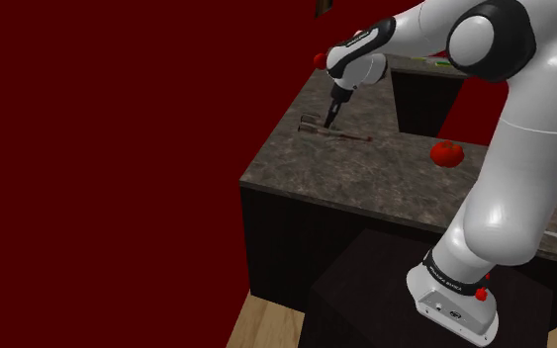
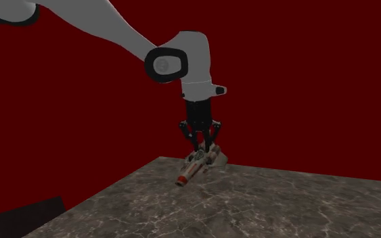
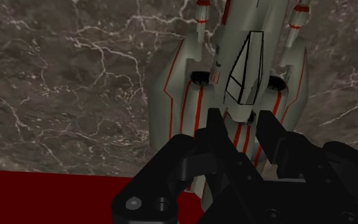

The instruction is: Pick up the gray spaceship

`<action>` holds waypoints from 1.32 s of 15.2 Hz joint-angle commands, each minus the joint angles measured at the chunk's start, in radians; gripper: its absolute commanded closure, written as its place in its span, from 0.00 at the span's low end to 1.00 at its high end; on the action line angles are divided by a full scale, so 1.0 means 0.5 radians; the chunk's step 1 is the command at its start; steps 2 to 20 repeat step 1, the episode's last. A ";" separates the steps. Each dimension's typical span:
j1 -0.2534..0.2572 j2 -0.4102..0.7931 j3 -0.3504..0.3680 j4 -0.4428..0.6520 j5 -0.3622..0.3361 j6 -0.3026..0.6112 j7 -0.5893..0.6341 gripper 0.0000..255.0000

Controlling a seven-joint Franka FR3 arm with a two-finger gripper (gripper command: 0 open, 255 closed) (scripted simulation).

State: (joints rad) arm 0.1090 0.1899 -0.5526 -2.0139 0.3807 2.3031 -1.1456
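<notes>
Though near edge point(image 3: 56, 170), spaceship point(image 3: 247, 70) in fingers point(image 3: 214, 130)

White rounded arm point(image 1: 504, 188), dark grey joints, red base button point(image 1: 481, 294), black gripper point(image 2: 204, 146)

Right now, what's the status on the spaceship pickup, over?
Gripper low over spaceship, grip unconfirmed. Spaceship lying on counter near its corner. Tomato well apart, not in the way.

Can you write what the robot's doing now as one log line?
phase: grasping | gripper: low over gray spaceship | spaceship: lying on dark veined counter | lifted: not yet
</notes>
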 commanded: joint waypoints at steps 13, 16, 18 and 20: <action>0.004 -0.013 -0.003 0.006 -0.013 -0.013 0.012 1.00; 0.004 -0.013 -0.003 0.006 -0.013 -0.013 0.012 1.00; 0.004 -0.013 -0.003 0.006 -0.013 -0.013 0.012 1.00; 0.004 -0.013 -0.003 0.006 -0.013 -0.013 0.012 1.00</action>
